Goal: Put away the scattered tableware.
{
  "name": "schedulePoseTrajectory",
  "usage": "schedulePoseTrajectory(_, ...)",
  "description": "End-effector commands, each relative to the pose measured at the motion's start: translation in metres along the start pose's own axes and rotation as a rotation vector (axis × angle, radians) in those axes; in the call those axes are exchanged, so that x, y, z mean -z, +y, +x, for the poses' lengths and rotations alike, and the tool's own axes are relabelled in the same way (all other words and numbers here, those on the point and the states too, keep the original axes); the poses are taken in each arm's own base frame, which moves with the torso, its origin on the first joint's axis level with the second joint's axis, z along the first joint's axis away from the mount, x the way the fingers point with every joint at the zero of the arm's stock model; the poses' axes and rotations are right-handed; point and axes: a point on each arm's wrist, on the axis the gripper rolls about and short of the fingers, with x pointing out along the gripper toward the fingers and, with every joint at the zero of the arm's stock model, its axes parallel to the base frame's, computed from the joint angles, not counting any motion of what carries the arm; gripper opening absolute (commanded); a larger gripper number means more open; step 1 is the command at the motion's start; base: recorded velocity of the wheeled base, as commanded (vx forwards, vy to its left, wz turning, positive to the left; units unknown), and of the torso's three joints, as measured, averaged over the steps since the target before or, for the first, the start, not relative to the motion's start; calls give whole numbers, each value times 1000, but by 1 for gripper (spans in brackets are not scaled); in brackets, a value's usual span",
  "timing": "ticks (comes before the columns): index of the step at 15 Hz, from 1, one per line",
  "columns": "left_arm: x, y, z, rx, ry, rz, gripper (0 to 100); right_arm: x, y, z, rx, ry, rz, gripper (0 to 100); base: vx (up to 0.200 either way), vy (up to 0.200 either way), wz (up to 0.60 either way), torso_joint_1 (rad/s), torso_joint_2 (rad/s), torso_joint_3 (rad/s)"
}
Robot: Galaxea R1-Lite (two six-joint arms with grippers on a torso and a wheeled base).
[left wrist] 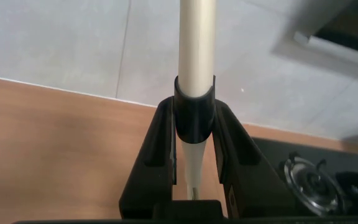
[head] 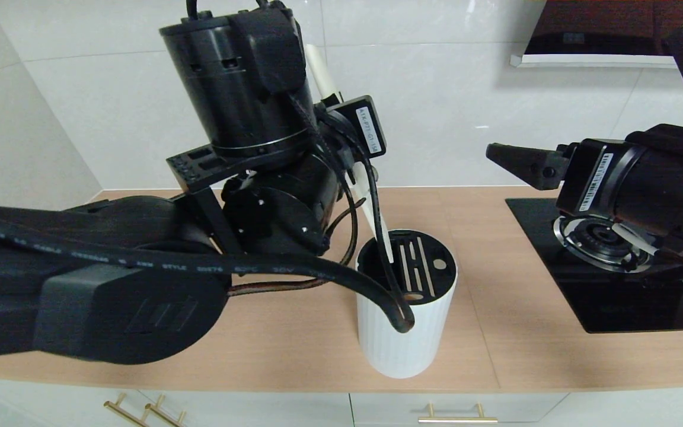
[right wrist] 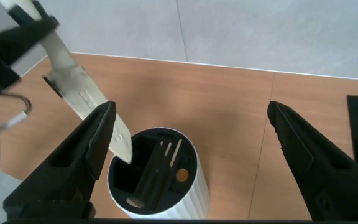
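A knife with a cream handle and a white blade hangs tilted, point down. My left gripper is shut on the handle, high above the counter. The blade tip dips into the wide opening of the white cylindrical knife holder, beside the narrow slots in its black top. My right gripper stands open and holds nothing, up over the hob to the holder's right. One of its fingers points towards the knife.
The holder stands near the front edge of the wooden counter. A black hob with a burner lies at the right, under a range hood. Tiled wall runs behind. Drawer fronts with gold handles lie below.
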Motion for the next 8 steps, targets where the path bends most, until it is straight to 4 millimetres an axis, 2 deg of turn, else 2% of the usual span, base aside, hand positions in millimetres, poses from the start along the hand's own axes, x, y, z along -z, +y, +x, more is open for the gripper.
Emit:
schedulePoseTrajectory(1,8,-4,-2,10,19,12,0,1,0,1,1,2,-1,100,0,0,0,0,0,0)
schedulePoseTrajectory(8,26,-3,-2,4,56,73,0,2,0,2,2,8,-3,100,0,0,0,0,0,0)
